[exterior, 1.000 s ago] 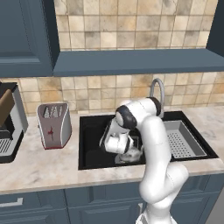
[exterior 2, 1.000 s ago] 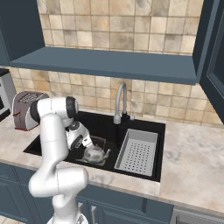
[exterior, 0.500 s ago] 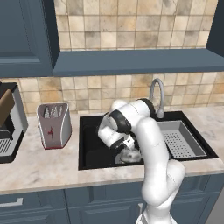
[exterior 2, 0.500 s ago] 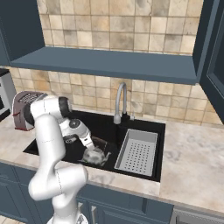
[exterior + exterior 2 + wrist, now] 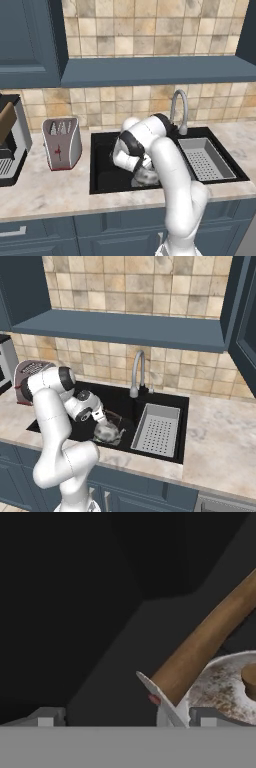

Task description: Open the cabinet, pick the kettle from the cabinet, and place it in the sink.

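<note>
With the small shiny silver kettle (image 5: 107,431) already sitting on the floor of the black rectangular sink (image 5: 165,400), the 2-finger gripper (image 5: 125,719), its fingers spread wide beside the brown handle, should lift straight up without snagging that arch.

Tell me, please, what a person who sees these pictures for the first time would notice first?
First, the white robot arm bent down into the black rectangular sink, its open gripper just above a small shiny silver kettle on the basin floor. In the hand view, the kettle's brown handle is close. A silver toaster stands on the counter to the left.
</note>
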